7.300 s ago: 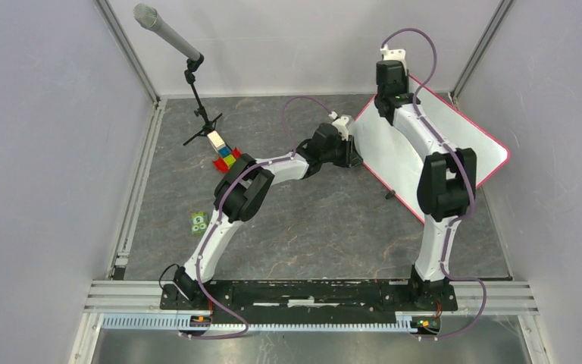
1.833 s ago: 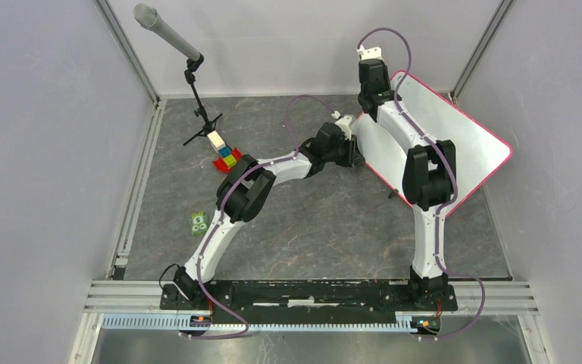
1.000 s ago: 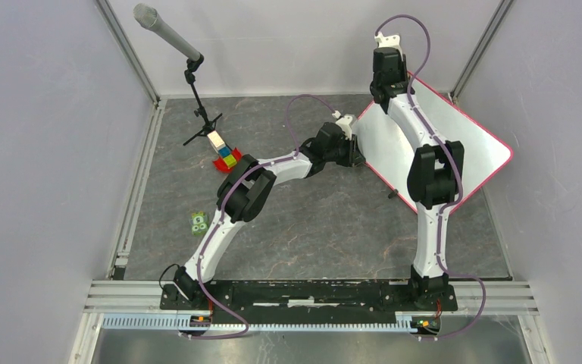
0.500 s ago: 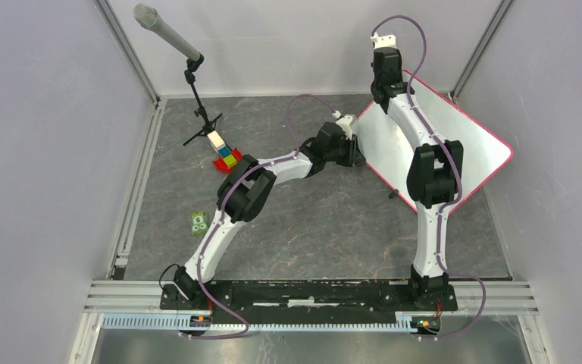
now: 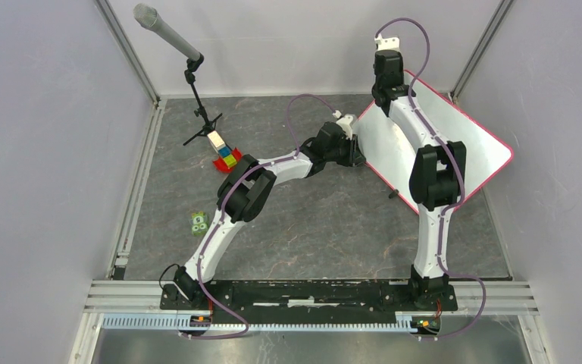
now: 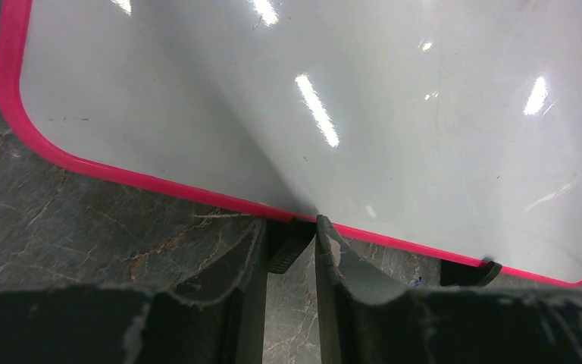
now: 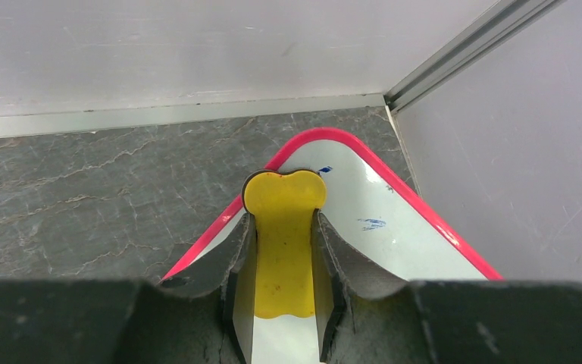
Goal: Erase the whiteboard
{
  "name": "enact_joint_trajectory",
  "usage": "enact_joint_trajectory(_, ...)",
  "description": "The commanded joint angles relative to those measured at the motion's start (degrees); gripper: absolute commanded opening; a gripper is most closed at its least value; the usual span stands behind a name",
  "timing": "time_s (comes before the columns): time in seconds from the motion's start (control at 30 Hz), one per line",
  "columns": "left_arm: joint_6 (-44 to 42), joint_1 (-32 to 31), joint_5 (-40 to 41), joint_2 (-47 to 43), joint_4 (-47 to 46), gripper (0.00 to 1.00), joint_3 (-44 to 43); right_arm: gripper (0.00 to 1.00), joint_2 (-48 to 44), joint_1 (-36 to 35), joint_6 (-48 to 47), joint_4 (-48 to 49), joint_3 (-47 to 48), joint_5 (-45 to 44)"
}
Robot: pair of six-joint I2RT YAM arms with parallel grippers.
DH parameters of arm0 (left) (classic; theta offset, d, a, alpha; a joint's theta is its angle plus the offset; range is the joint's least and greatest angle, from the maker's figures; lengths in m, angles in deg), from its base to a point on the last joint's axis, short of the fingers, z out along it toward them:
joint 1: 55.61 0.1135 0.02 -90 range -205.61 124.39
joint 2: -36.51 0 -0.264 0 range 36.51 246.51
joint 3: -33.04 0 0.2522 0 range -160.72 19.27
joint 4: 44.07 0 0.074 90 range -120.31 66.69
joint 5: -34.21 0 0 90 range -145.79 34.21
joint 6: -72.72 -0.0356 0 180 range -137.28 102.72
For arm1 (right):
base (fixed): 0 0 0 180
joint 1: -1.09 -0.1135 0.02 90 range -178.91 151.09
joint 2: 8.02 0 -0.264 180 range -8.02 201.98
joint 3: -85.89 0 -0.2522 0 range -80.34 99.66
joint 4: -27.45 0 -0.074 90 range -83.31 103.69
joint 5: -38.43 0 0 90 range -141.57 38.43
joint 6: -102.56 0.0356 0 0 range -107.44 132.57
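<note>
The whiteboard (image 5: 474,144), white with a pink-red frame, lies tilted at the back right of the table. My left gripper (image 5: 355,155) is at its left edge. In the left wrist view (image 6: 288,227) the jaws stand narrowly apart around one of the board's black feet (image 6: 289,244), under the frame (image 6: 121,173). My right gripper (image 5: 386,91) is over the board's far corner. It is shut on a yellow eraser (image 7: 284,243) that rests on the board (image 7: 394,243). Small blue marks (image 7: 371,224) show to the right of the eraser.
A microphone (image 5: 168,34) on a black stand (image 5: 201,121) is at the back left. Coloured blocks (image 5: 226,155) sit near its foot and a green block (image 5: 198,221) nearer me. Walls and a metal corner post (image 7: 462,53) close in behind the board.
My right gripper with the eraser has shifted slightly near the board's far corner. The left arm and the board have stayed put.
</note>
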Motion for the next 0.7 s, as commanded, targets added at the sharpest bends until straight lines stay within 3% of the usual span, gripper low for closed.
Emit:
enact_joint_trajectory(0.0, 0.08, -0.99, -0.93, 1.60, 0.50, 0.22, -1.60, 0.33, 0.02, 1.43, -0.29, -0.50, 3.00, -2.28)
enact_joint_trajectory(0.27, 0.11, -0.99, -0.88, 1.66, 0.50, 0.22, -1.64, 0.33, 2.20, 1.50, -0.73, 2.38, 4.98, -2.44)
enact_joint_trajectory(0.43, 0.07, -1.00, -0.89, 1.73, 0.59, 0.22, -1.75, 0.34, 4.47, 1.36, -0.97, 2.95, 7.36, 3.84)
enact_joint_trajectory(0.67, 0.06, -0.99, -0.89, 1.66, 0.59, 0.22, -1.75, 0.34, 4.95, 1.04, -0.29, 3.84, 6.80, 5.74)
